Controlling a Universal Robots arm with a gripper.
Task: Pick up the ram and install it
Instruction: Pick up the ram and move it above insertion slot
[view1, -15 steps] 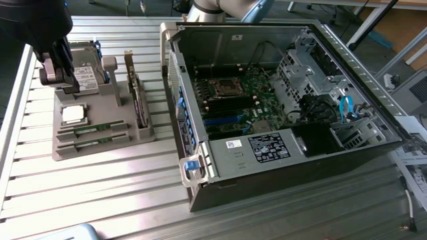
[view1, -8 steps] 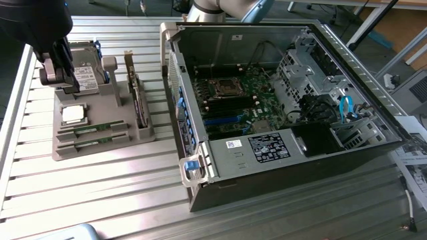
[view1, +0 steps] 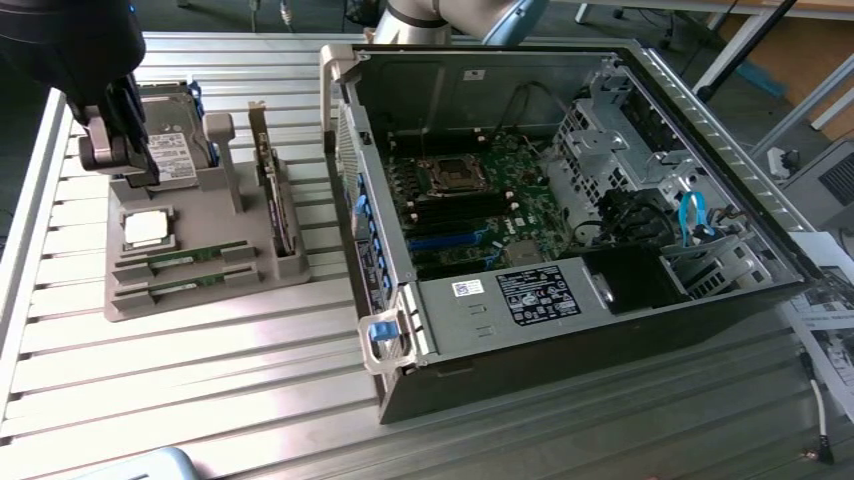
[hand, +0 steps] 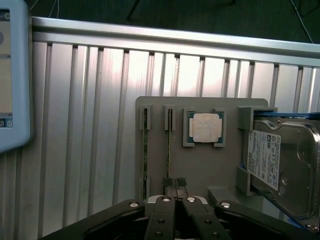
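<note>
Evidently the gripper (hand: 173, 183), fingers pressed together, hangs over the tray (hand: 200, 165). The ram (hand: 169, 150) just ahead of its tips stands on edge in a slot, likely for easy pinching.

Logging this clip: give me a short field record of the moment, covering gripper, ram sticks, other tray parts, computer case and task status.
gripper: black gripper, fingers shut, holding nothing
gripper position: over the grey plastic parts tray, by the end of one ram slot
ram: narrow green ram stick nearer the processor and outer green ram stick, both in tray slots
other tray parts: square silver processor chip; silver hard drive; wide green expansion card
computer: open black computer case, green motherboard exposed
task status: no ram picked up
</note>
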